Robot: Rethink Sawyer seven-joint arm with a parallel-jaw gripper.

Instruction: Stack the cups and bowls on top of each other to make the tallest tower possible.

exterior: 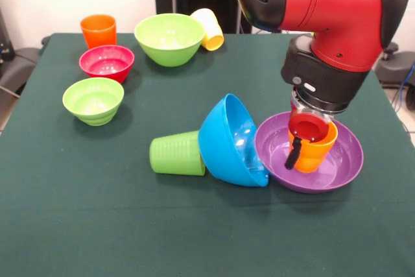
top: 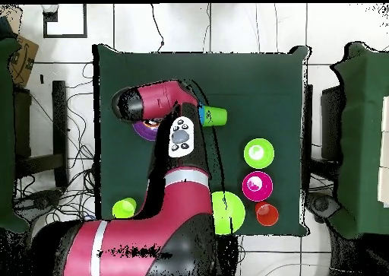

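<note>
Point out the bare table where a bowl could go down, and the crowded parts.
Front view: bare cloth runs along the near edge, below the green cup, blue bowl and purple bowl. Crowded: that cluster under the gripper, and the far-left corner round the red bowl.

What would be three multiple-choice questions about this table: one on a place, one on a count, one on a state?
1. Where does the orange-yellow cup stand?
A. In the purple bowl
B. In the red bowl
C. On bare cloth

2. How many lime green bowls are there?
A. One
B. Two
C. Three

3. How does the blue bowl lie?
A. Upright
C. Face down
B. Tipped on its side

Answers:
1 A: the cup sits inside the purple rim, under the gripper.
2 B: a large bowl and a small bowl.
3 B: its mouth faces sideways, between the green cup and the purple bowl.
</note>
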